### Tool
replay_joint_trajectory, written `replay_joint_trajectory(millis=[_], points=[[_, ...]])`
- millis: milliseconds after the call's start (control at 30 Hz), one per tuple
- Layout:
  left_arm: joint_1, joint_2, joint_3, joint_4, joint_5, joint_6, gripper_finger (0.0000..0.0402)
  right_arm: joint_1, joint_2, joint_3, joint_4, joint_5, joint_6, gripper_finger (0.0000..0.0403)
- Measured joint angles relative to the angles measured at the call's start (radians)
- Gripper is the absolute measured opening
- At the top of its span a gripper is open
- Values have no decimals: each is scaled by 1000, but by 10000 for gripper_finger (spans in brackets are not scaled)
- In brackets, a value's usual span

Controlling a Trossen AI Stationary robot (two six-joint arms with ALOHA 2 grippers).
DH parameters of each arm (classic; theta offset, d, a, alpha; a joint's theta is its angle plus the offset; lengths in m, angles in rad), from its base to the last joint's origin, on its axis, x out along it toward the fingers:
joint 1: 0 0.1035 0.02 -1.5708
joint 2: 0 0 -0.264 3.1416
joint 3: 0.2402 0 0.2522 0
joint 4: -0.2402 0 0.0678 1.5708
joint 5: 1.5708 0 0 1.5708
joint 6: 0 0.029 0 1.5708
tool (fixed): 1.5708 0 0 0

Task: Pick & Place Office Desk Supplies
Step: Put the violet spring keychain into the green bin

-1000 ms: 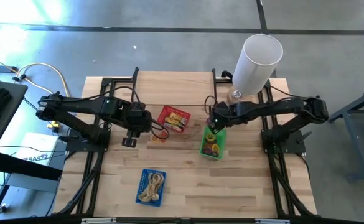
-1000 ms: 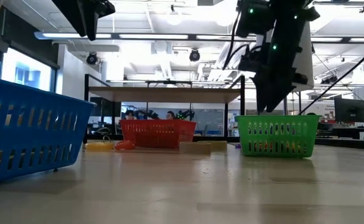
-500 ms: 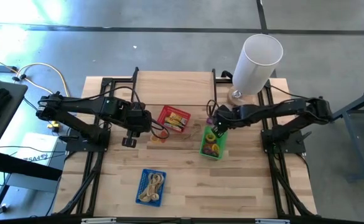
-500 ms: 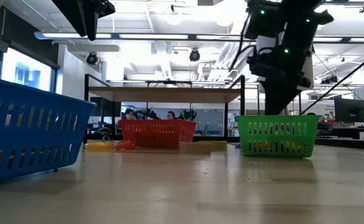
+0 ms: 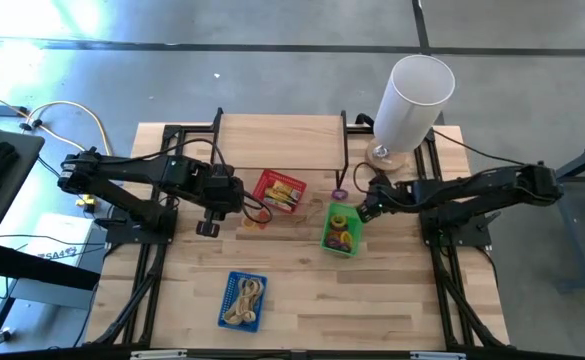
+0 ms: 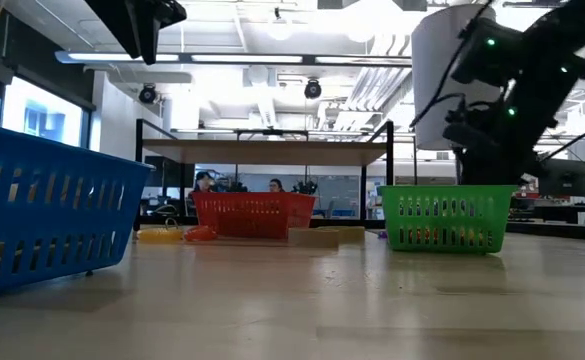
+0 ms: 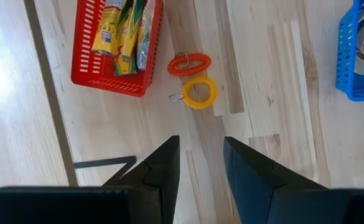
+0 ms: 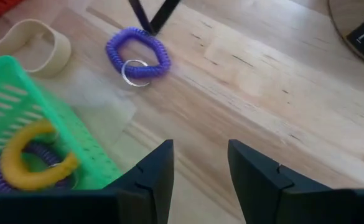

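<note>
Wooden counter (image 5: 302, 290) is showing baskets partly filled; purple (image 8: 137, 53), orange (image 7: 189, 63) and yellow coiled loops (image 7: 199, 92) are lying loose. Both the right claw (image 8: 198, 167) and left claw (image 7: 200, 163) are hovering spread, empty.

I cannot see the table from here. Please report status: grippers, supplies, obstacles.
Left gripper open, empty, above orange coil and yellow coil. Right gripper open, empty, beside green basket; purple coil ahead on the table. Nothing in the way.

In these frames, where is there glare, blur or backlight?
High view: window glare washes the grey floor at upper left. Low view: bright ceiling lights backlight both arms; the near blue plastic basket looks soft. Right wrist view: the green plastic basket and its yellow coil are blurred.
</note>
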Motion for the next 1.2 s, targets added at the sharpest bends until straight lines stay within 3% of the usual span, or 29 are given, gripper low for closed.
replay_joint_trajectory(millis=[333,800,1033,1200], points=[[36,0,0,10,0,-1,116,-2,5,-101,171,135,-17,138],[80,0,0,12,14,3,116,-2,8,-274,568,121,-34,144],[80,0,0,13,29,4,116,-2,62,-276,582,77,-37,217],[79,0,0,22,32,11,116,-2,156,-275,706,89,-121,281]])
